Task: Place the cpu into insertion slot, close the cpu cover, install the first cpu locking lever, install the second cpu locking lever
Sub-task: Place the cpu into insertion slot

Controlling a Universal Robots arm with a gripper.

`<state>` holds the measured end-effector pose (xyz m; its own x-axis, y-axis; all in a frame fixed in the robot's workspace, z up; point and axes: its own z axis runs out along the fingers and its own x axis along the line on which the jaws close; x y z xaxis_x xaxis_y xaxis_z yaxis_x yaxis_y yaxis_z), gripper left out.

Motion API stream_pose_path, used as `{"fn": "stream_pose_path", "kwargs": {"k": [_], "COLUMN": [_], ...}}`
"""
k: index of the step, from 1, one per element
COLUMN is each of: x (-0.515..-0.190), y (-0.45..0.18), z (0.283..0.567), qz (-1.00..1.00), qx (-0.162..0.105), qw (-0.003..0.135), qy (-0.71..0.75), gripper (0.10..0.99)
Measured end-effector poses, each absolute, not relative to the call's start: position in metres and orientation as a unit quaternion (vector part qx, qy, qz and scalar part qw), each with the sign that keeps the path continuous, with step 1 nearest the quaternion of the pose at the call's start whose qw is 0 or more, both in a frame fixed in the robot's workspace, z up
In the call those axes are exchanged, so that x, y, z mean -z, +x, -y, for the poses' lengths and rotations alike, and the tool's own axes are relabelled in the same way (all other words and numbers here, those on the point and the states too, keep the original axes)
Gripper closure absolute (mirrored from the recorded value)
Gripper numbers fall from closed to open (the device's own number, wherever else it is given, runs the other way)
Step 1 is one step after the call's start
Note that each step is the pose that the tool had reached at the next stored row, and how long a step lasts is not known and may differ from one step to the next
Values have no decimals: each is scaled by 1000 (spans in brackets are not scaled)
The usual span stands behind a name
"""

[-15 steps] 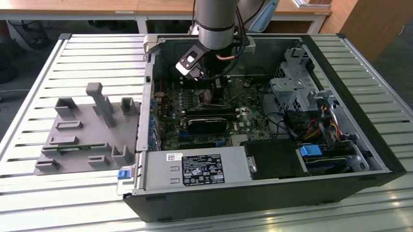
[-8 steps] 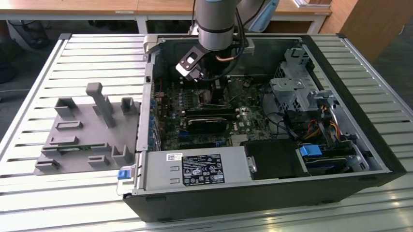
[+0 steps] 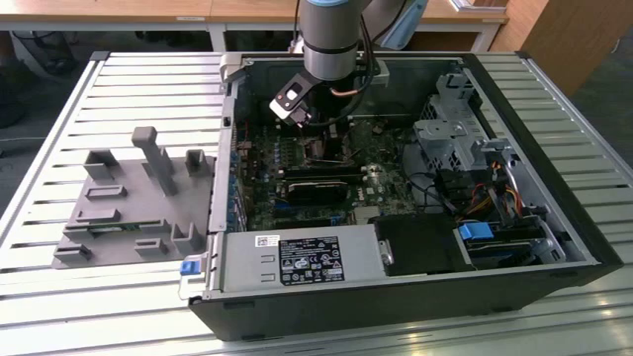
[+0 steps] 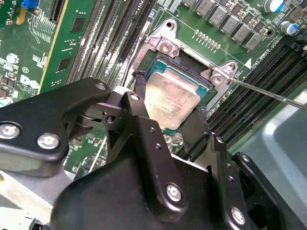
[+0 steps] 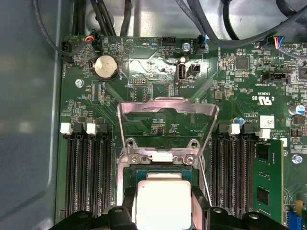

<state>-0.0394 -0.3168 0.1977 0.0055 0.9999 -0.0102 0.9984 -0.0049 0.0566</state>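
Your black gripper (image 4: 168, 111), jaws narrowed onto the edges of the small square silver-tan cpu (image 4: 173, 96), holds it at the black insertion slot (image 4: 178, 61). The thin silver metal cpu cover (image 5: 165, 105) stands raised; closing and locking it appear left to do.

Arm (image 3: 331, 37) inside the open case (image 3: 396, 311).
It hung over the case's motherboard (image 3: 267, 159); a grey fixture (image 3: 138, 200) lay beside the case, at the exterior view's left.

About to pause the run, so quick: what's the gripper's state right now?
The gripper: closed on the cpu, one finger on each side of it; the cpu cover stands open.
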Motion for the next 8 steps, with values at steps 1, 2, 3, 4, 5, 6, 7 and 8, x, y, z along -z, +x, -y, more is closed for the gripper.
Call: {"fn": "stream_pose_path", "kwargs": {"k": [1,2,3,4,5,6,7,8], "x": [-197,-196,-196,-195,-195,-194,-194,-194], "y": [-39,-39,-39,-39,-39,-39,-39,-39], "z": [317,316,316,316,316,315,315,315], "qz": [-705,-705,-705,-704,-704,-704,-704,-704], "qx": [-16,-16,-16,-16,-16,-16,-16,-16], "qw": [24,24,24,24,24,24,24,24], "qy": [709,709,709,709,709,709,709,709], "gripper": [545,545,545,545,545,545,545,545]}}
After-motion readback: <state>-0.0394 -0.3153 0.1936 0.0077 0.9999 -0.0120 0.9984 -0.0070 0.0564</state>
